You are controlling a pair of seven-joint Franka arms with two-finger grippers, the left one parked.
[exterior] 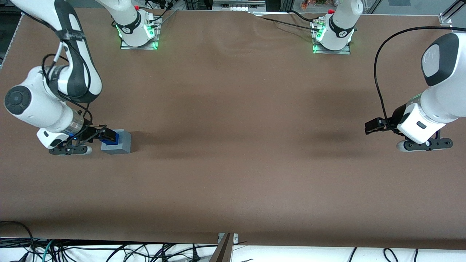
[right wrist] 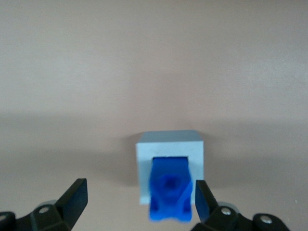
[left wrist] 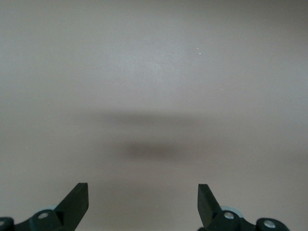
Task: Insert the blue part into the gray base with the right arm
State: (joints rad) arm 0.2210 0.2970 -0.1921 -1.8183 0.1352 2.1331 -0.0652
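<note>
The gray base stands on the brown table near the working arm's end. The blue part sits in the recess of its top face and sticks out of it. In the right wrist view the blue part rises out of the gray base toward the camera. My right gripper hangs well above the base and is open. In the wrist view the gripper has one fingertip close beside the blue part and the other fingertip well away from it. Nothing is held.
The brown table cover stretches wide toward the parked arm's end. The working arm's mount plate sits at the table edge farthest from the front camera. Loose cables lie below the nearest edge.
</note>
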